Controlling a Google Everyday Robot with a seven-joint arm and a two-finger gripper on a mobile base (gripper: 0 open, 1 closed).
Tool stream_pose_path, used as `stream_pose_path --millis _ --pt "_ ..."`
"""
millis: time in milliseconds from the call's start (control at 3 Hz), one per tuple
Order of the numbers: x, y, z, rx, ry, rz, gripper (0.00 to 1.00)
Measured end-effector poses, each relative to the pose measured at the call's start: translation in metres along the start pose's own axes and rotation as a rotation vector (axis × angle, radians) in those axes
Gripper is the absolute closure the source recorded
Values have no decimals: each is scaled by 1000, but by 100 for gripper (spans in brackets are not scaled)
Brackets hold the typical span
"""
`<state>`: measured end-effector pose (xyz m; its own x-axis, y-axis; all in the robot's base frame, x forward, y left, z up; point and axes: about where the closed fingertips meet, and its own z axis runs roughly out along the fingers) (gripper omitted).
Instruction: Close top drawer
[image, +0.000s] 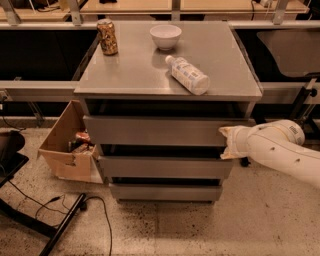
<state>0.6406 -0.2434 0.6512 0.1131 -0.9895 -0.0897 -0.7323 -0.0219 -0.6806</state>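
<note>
Reaching in low, the hand (229, 142) sits against the top drawer (155, 131) front's end, grip state unclear.

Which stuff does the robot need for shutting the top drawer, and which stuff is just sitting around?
For the job:
- top drawer
- gripper, at the drawer's right end

Just lying about:
- can, white bowl and bottle lying on its side, all on the cabinet top
- cardboard box on the floor, left of the cabinet
</note>
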Motion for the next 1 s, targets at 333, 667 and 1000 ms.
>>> stream_pose_path --millis 333,667,1000 --pt "5 7 -44 -28 54 -30 65" --pt "10 22 -135 -106 143 -83 89" --pt "10 -20 -244 -91 218 -124 100"
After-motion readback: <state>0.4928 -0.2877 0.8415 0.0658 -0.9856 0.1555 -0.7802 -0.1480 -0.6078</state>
